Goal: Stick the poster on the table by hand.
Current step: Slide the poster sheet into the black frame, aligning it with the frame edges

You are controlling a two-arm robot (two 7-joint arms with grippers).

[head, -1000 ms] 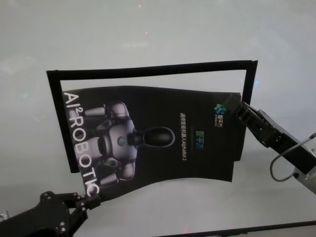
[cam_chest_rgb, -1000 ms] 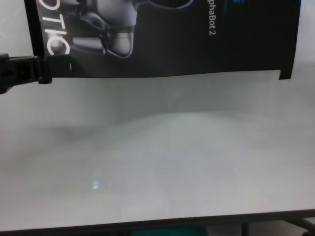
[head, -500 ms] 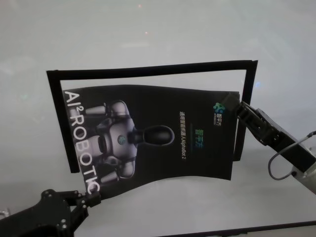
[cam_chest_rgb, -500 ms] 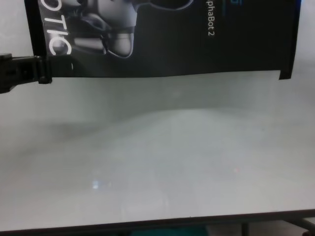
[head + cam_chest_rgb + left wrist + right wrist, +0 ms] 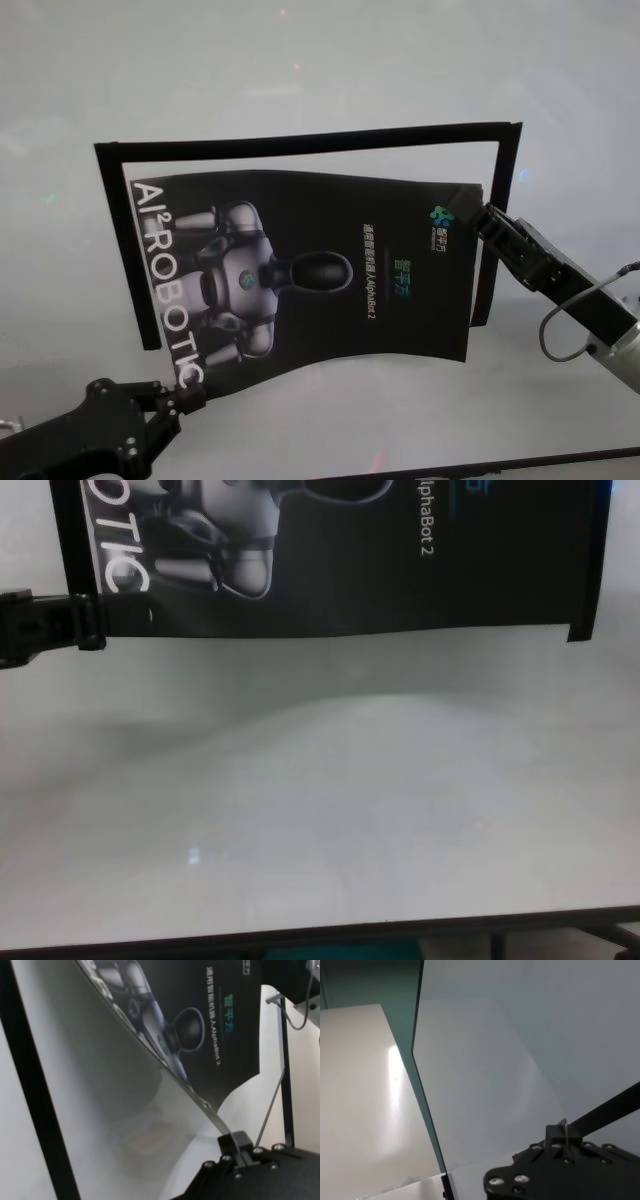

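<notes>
1. The poster [image 5: 310, 270] hangs stretched between the two arms over the middle of the white surface [image 5: 300, 70], its black glossy face turned up, the grey-white robot picture and the big white letters toward the left side.
2. The left end effector [image 5: 190, 398] sits at about 7 o'clock from the poster's middle. Its fingers are clenched on the poster's near left corner; in the left wrist view the thin sheet edge runs straight into the closed tips [image 5: 239, 1144].
3. The right end effector [image 5: 484, 215] is at about 3 o'clock, pinching the poster's far right corner just beside the small coloured logo. In the right wrist view a sliver of the sheet edge stands up between the clamped tips [image 5: 564, 1135].
4. The sheet does not lie flat. Its near edge sags and curves, and the chest view shows pale surface under that edge [image 5: 330, 635] with a soft shadow below it.
5. A frame of narrow black tape strips [image 5: 300, 143] lies on the surface, running along the poster's far side and down both flanks. The poster nearly reaches the left strip and reaches the lower part of the right one.
6. The surface's dark front edge [image 5: 300, 938] shows at 6 o'clock, well apart from the poster.
</notes>
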